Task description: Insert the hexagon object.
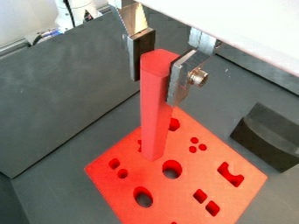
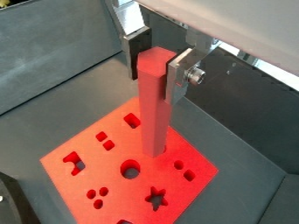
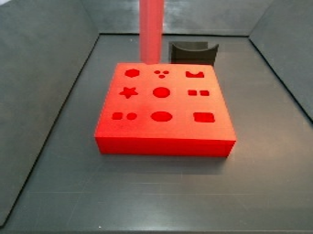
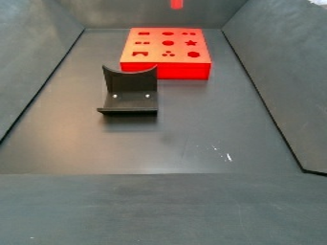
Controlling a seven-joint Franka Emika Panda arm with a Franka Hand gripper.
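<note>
The hexagon object, a long slim red bar [image 1: 153, 105], hangs upright between my fingers in both wrist views [image 2: 156, 105]. My gripper [image 1: 160, 63] is shut on its upper end, one dark pad [image 1: 142, 51] on each side, and it also shows in a wrist view [image 2: 158, 63]. The bar's lower end hovers over the wide flat red block [image 1: 187, 179] with shape-holes [image 2: 100, 171]. In a side view the bar [image 3: 150, 27] stands above the block's far edge [image 3: 159, 105]. Only its tip [image 4: 177, 5] shows in a side view, above the block [image 4: 166, 50]. The gripper is out of both side views.
The dark fixture [image 4: 128, 93] stands on the grey floor beside the block and shows in a side view [image 3: 193, 52] and in a wrist view [image 1: 268, 133]. Grey sloping walls [image 3: 55, 82] enclose the floor on all sides.
</note>
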